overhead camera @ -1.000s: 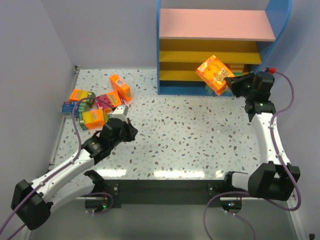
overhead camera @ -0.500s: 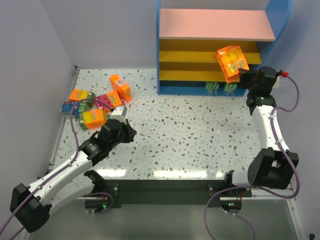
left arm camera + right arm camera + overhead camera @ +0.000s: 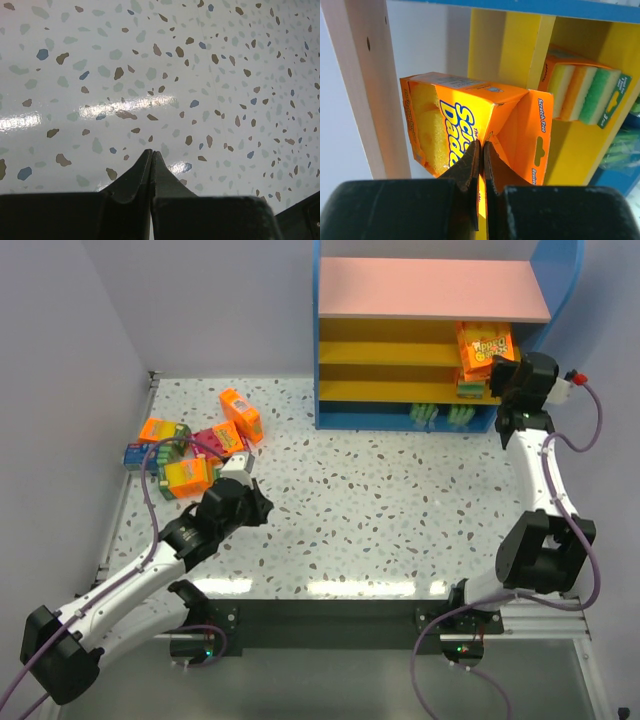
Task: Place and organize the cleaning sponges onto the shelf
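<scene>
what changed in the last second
The right gripper, still shut on an orange sponge pack, carried it up and to the right along the shelf, to the right end of the yellow tiers. The left gripper stayed shut above the table, and the loose packs at left did not move.

table top [image 3: 200, 75]: glossy speckled stone look below your left jaws, with glare
orange pack [image 3: 470, 115]: printed cardboard in your right jaws, slight sheen; yellow foam inside, porous
shelf [image 3: 520, 45]: smooth yellow boards beyond those jaws, pale matt edge to their left
striped sponge [image 3: 580, 95]: foam layers, rough green face
right gripper fingers [image 3: 466, 167]: matt black plastic
</scene>
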Controlling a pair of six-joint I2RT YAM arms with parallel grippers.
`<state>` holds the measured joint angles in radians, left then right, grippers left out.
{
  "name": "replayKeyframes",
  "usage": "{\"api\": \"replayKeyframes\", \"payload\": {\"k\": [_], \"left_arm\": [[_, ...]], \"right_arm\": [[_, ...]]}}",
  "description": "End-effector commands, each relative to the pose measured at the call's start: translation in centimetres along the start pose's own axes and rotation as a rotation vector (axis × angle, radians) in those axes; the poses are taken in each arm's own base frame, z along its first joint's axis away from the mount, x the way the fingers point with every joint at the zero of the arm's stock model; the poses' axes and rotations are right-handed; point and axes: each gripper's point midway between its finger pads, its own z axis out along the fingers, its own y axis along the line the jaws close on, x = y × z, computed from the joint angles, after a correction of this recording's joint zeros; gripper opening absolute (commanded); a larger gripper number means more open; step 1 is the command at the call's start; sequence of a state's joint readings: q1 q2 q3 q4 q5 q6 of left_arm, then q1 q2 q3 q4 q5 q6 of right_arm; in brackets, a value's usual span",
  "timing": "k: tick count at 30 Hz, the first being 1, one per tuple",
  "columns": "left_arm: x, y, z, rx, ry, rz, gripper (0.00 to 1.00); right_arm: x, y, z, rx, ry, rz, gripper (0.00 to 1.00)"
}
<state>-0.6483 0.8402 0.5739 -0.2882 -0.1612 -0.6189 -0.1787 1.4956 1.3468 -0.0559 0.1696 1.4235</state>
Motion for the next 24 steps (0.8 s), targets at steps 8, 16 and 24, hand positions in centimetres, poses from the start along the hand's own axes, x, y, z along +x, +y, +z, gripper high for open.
{"api": "replayKeyframes", "payload": {"k": [8,16,24], "left_arm": [[-1.6,-0.7,-0.7,0.011,-0.031,-0.022,0.0],[-2.0,-0.6,-1.1,-0.001,-0.041,-0.019,0.0],[-2.0,-0.7,-0.9,-0.001,-0.035,-0.019,0.0]], "right_arm": [[-1.8,4.4,4.0,-0.109,-0.102,0.136,0.0],[-1.5,5.5,5.5,-0.117,-0.098,0.141,0.0],[-1.8,3.5,5.9,-0.063,-0.124,0.128,0.05]]}}
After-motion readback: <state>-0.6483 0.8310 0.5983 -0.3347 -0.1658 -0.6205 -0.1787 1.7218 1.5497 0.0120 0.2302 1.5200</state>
